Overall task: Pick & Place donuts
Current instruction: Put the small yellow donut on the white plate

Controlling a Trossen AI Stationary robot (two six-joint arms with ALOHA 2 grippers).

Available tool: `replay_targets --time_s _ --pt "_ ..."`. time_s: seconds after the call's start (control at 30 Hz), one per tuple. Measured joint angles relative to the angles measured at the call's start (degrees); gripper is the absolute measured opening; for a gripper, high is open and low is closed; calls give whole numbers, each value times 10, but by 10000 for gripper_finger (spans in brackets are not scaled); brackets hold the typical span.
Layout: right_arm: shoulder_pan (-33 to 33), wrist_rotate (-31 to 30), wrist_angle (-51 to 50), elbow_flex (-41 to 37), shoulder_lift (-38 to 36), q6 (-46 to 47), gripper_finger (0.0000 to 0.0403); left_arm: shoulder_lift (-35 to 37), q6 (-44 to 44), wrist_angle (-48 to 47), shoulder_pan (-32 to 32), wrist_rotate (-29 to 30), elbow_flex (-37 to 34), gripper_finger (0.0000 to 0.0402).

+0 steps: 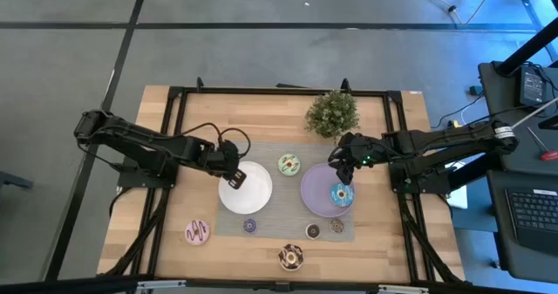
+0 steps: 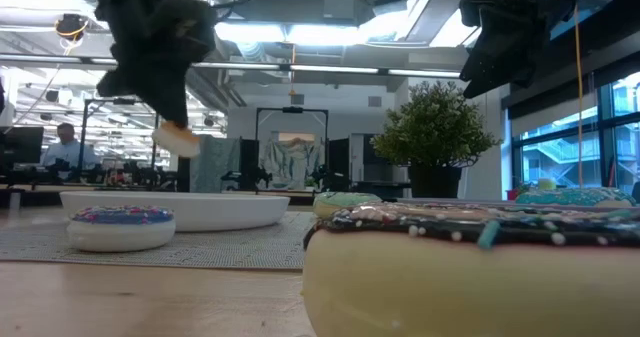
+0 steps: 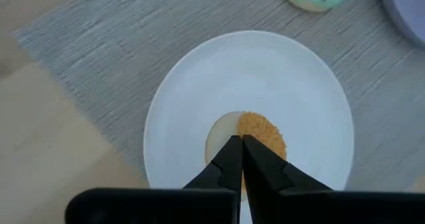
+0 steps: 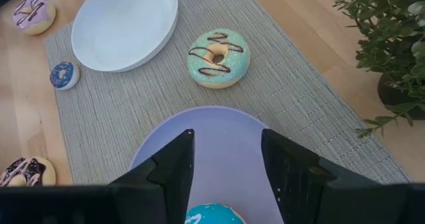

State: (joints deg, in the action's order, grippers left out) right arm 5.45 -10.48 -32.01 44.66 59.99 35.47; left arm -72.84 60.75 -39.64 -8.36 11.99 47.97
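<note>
The left hand (image 1: 234,182) hangs over the white plate (image 1: 257,196), its fingers (image 3: 229,159) pinched together on the orange mini donut (image 3: 260,133), which is off the plate's surface (the low view shows it dangling under the hand, clear of the rim). The right hand (image 1: 342,167) hovers above the lilac plate (image 1: 314,194), fingers (image 4: 174,165) about half apart with nothing between them.

The blue donut (image 1: 341,195) lies on the lilac plate, just below the right hand. The green-white donut (image 1: 289,164), drizzled with dark lines, sits on the grey woven mat (image 1: 283,220) between the two plates, touching neither. On the mat's near edge lie the purple mini donut (image 1: 250,226), the dark brown mini donut (image 1: 312,231) and the speckled mini donut (image 1: 336,227). The pink donut (image 1: 198,233) rests on the bare wooden tabletop (image 1: 166,128) left of the mat, and the chocolate-sprinkled donut (image 1: 290,257) sits on the wood near the front edge, filling the foreground of the low view.

A small potted plant (image 1: 332,113) stands at the back of the tabletop, just behind the right hand. No brand, label or legible writing shows on the donuts, plates or mat.
</note>
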Motion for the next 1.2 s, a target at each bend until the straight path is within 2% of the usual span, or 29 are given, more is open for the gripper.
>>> replay_targets --time_s 0.67,1.07,1.2 --pt "0 0 4 0 0 2 177 -116 11 22 3 -7 -9 8" --pt "0 0 4 0 0 2 177 -123 17 22 3 -7 -9 9" --pt "0 0 4 0 0 1 177 -123 21 22 3 -9 -9 22"
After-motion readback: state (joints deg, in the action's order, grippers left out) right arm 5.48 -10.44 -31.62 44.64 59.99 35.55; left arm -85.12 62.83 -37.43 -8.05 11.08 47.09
